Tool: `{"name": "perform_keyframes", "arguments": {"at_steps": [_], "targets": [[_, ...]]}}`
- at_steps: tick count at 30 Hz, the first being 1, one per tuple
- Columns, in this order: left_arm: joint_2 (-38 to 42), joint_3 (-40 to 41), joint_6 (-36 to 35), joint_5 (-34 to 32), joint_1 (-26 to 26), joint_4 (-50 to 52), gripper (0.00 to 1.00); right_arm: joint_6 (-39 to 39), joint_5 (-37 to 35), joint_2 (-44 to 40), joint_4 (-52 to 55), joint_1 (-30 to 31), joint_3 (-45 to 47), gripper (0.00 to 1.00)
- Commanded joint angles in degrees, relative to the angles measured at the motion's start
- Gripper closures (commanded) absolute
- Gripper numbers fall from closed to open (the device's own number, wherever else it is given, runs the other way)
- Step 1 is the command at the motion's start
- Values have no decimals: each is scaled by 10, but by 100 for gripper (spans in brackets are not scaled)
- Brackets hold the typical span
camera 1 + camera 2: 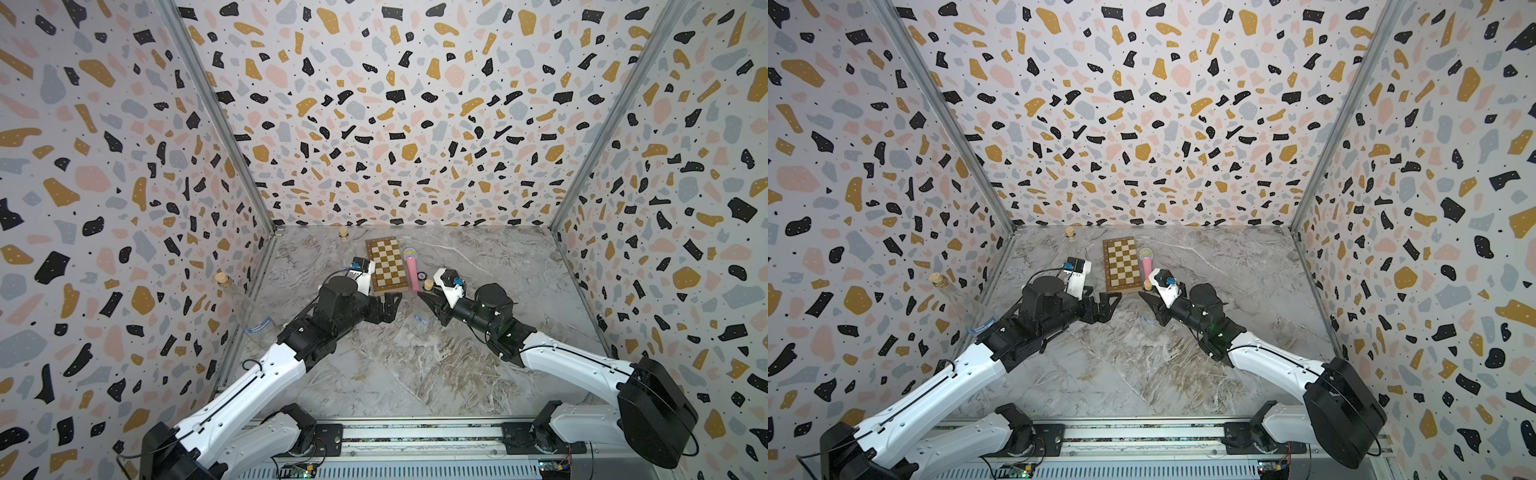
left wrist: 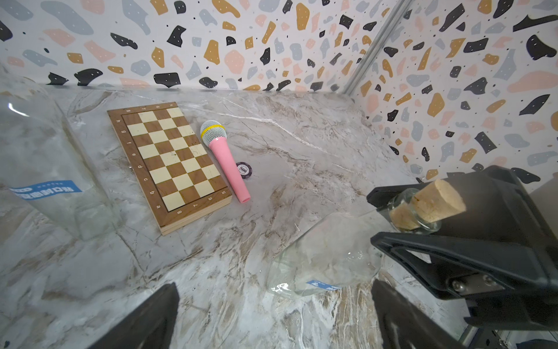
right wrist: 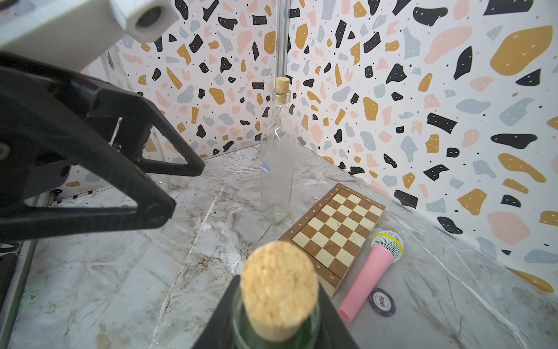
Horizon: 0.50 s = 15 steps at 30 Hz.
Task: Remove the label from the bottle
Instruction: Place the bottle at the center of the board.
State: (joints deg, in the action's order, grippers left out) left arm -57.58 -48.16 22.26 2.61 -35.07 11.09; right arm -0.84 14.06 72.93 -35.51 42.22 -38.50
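right jaws: pinching the neck of the bottle (image 2: 326, 253) just under its cork (image 2: 437, 201). In my right wrist view that cork fills the foreground, blurred, and hides most of the glass below it.
left jaws: spread wide and holding nothing. Their tips show at the bottom of my left wrist view. They are near the bottle and apart from it.
bottle: clear glass, leaning, and hard to trace against the marbled counter (image 1: 415, 374). Its base seems to rest on the counter, but I cannot be sure.
label: a blue strip (image 2: 322, 284) low on the bottle, near the base and on the glass. Its print is too small to read. In both top views it is only a blue sliver (image 1: 420, 319).
other bottles: one stands by the left wall (image 1: 245, 307). One stands at the back and is cut off in my left wrist view. Both are corked, each with a blue label.
beyond: a chessboard (image 1: 386, 266) lies flat with a pink microphone (image 1: 411, 270) just beside it. A poker chip (image 2: 243, 169) lies by the microphone's handle.
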Motion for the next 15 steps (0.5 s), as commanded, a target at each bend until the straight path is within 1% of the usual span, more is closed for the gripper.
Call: {"name": "perform_keyframes", "arguments": {"at_steps": [1,11,15], "targets": [[2,-16,-14,-3,-2,-16,0,8,13,-7,-69,1,-5,86],[2,-7,-18,-12,-2,-23,0,15,24,-2,-81,8,-10,86],[7,3,-16,-5,-2,-32,0,14,31,9,-89,9,-12,86]]}}
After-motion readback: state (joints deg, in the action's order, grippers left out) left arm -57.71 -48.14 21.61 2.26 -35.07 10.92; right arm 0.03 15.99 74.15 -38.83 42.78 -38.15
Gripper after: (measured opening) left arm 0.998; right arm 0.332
